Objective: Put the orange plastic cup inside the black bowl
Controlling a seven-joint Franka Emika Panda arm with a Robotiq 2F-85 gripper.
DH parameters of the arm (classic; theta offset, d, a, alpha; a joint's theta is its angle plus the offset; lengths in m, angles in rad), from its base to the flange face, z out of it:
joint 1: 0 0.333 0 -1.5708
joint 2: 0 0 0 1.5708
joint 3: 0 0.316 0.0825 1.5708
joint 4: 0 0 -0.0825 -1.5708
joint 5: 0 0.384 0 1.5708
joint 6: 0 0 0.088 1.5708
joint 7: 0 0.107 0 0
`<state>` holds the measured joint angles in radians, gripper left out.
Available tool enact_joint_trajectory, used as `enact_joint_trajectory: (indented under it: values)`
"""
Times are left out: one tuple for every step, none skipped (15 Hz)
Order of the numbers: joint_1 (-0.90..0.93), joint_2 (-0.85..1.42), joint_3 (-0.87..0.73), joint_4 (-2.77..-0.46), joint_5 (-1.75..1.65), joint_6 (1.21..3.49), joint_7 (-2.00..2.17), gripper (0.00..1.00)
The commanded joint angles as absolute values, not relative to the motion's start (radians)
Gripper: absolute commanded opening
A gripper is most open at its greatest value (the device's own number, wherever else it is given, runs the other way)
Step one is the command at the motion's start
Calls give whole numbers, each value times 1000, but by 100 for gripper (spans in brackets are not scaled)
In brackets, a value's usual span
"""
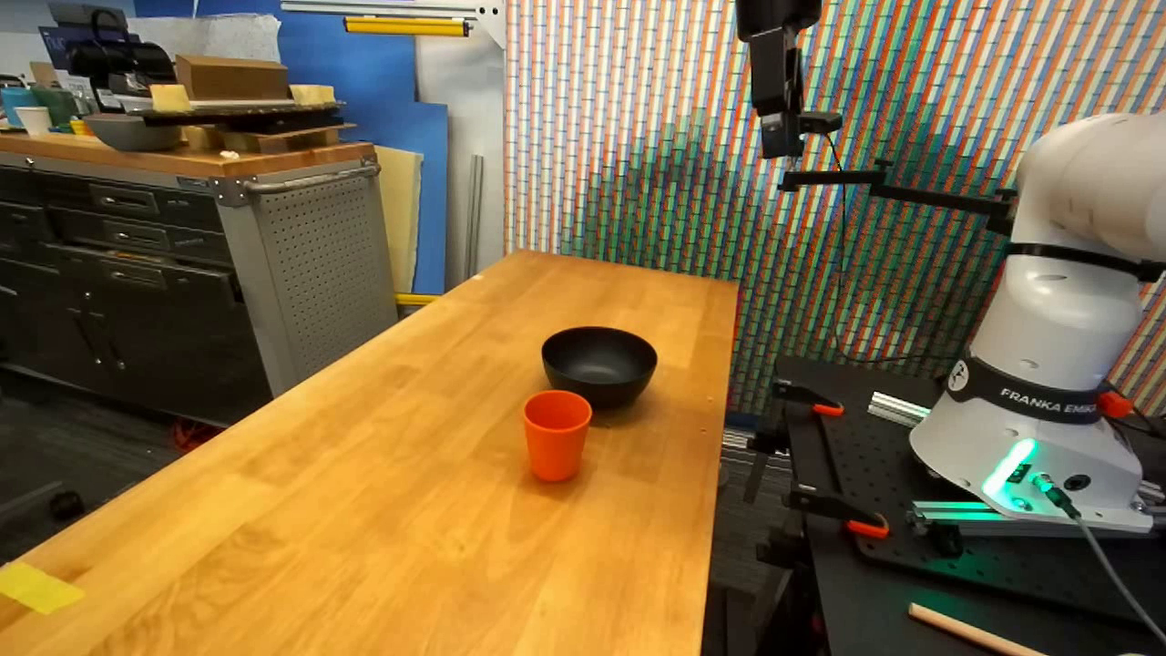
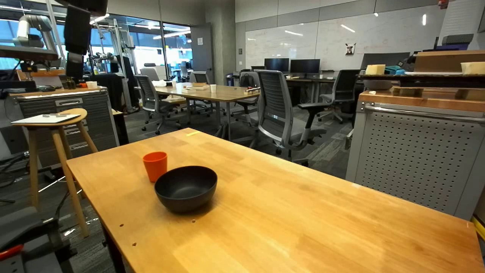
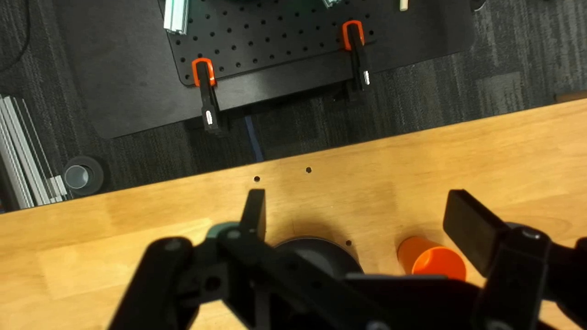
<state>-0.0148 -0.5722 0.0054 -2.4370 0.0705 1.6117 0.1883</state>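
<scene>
Beside the black bowl point(image 1: 601, 367), the orange plastic cup point(image 1: 557, 446) is stood upright on the worktop point(image 1: 410, 474), with a small gap shown between the two in the wrist view. Nothing is held, so the opening step, the approach to the cup, is judged to be in hand. For the next move, the pincer point(image 3: 360, 215) should be lined up over the cup rather than the bowl, and lowered until the cup's sides are taken between its fingers point(image 3: 472, 233), before any squeeze is applied. As for pose, the pincer is hung well above the bowl's height in both exterior views, pointed downward, its fingers spread wide apart; the arm point(image 1: 1061, 310) is mounted off the worktop, well apart from the bowl.
</scene>
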Motion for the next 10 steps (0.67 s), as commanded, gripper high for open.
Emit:
enact_joint_trajectory:
  values:
    - [-46,-458,59,-2420,46,1750,301,100]
    - [-46,-419,66,-2417,47,1795,327,100]
    - [-44,-372,72,-2412,49,1843,349,100]
    - [-41,-325,78,-2402,48,1879,368,100]
    - [-36,-271,81,-2396,51,1924,382,100]
    - [-32,-228,80,-2388,55,1954,391,100]
    - [-26,-174,81,-2381,58,1985,399,100]
    - [-20,-125,83,-2371,61,2017,414,100]
    - [-14,-72,85,-2358,54,2043,420,100]
    - [-7,-20,87,-2340,52,2062,427,100]
